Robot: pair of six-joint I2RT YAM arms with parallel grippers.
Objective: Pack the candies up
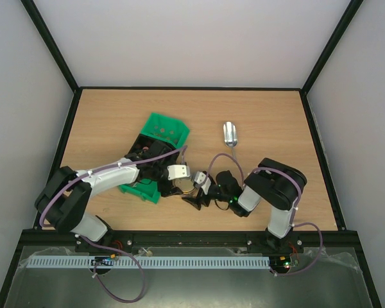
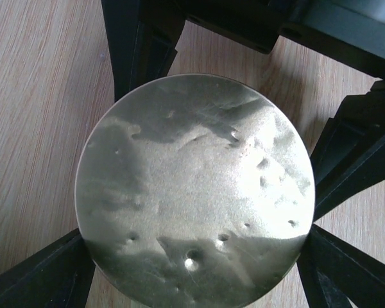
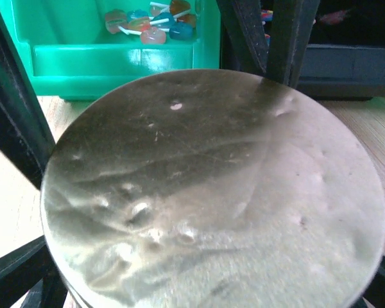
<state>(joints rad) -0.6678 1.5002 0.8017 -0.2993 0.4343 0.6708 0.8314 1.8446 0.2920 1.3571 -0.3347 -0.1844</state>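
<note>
A round, dented metal lid (image 2: 196,192) tops the small jar and fills both wrist views (image 3: 212,192). My left gripper (image 2: 196,273) is shut on the jar, its black fingers (image 2: 45,276) against the rim on either side. My right gripper (image 3: 205,282) is shut on it from the opposite side; its fingers (image 2: 138,51) show at the top of the left wrist view. In the top view both grippers (image 1: 179,181) (image 1: 196,192) meet over the jar, to the right of the green bin (image 1: 163,131). A few candies (image 3: 151,22) lie in the bin. The jar's body is hidden under the lid.
The silver metal scoop (image 1: 230,133) lies on the wooden table (image 1: 263,122) behind the right arm. The green bin stands under the left forearm; its right side is just left of the jar. Black frame rails border the table.
</note>
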